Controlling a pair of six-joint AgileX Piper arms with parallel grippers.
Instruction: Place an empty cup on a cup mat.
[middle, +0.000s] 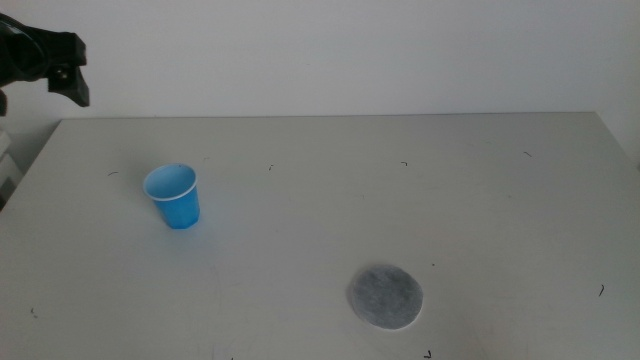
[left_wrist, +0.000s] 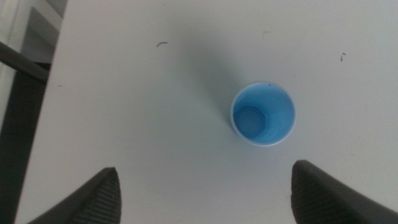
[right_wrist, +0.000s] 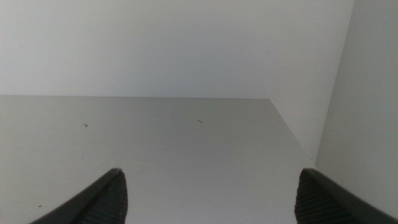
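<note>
The blue cup (middle: 174, 196) stands upright and empty on the left part of the table. The grey round cup mat (middle: 385, 297) lies flat near the front, right of centre, well apart from the cup. My left gripper (middle: 45, 60) hangs high at the far left, above and in front of the cup. In the left wrist view the cup (left_wrist: 263, 114) shows from above, beyond the left gripper (left_wrist: 205, 193), whose jaws stand wide apart and empty. My right gripper (right_wrist: 211, 196) is out of the middle view; its jaws stand wide apart over bare table.
The table's left edge (left_wrist: 53, 93) runs close to the cup, with a dark frame beside it. A white wall stands behind the table. The table's far right corner (right_wrist: 273, 102) shows in the right wrist view.
</note>
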